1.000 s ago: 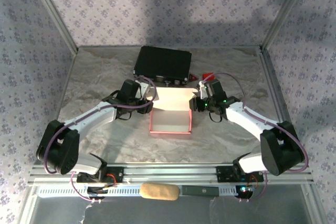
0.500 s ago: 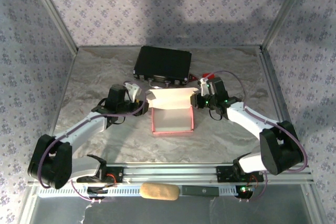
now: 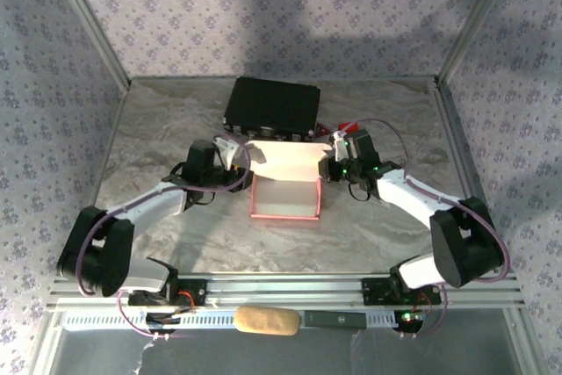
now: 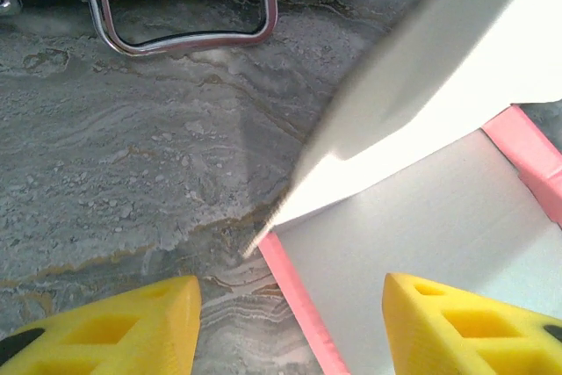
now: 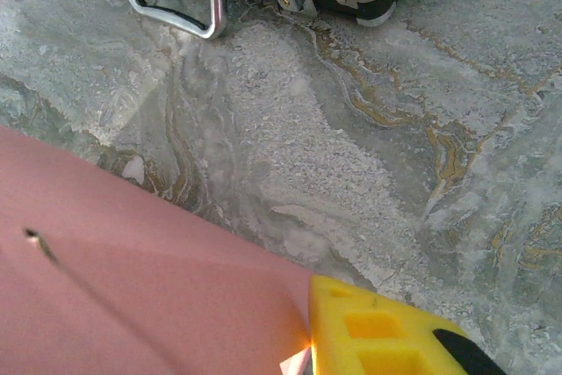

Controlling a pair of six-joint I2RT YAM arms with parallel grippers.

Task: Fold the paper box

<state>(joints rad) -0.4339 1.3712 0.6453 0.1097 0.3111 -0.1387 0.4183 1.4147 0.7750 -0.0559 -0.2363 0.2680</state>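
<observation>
The paper box (image 3: 284,201) has its walls up, lid not yet shut; my left claw (image 3: 230,149) gapes at its left rear corner, and whether my right claw (image 3: 333,162) is clamped I cannot tell.

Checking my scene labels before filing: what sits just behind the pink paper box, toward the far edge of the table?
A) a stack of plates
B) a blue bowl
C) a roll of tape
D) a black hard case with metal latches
D: the top view shows the black hard case lying just beyond the paper box, with its metal handle on the side facing the box.
</observation>
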